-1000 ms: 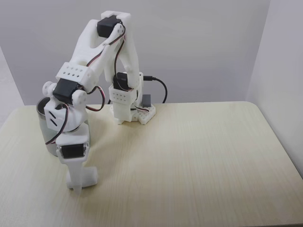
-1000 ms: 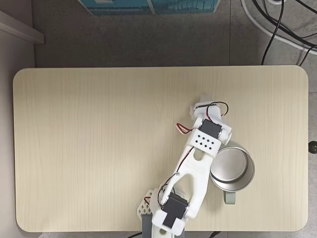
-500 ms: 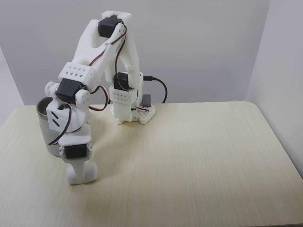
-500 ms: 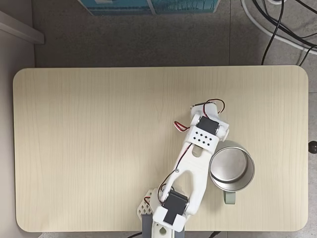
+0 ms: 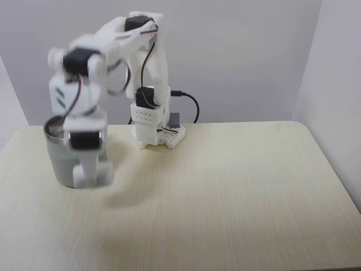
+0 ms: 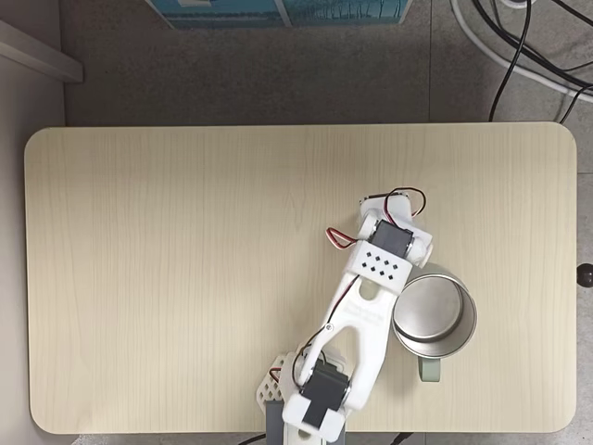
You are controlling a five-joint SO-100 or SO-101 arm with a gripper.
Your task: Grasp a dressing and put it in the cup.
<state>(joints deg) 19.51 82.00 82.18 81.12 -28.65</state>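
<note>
End effector (image 5: 87, 179) hangs blurred just beside the cup (image 5: 59, 161)

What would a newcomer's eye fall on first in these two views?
The white arm, motion-blurred in the front fixed view, its end effector hanging just in front of the cup at the table's left. From above, the cup's shiny steel inside stands beside the arm, near the table's lower right.
</note>
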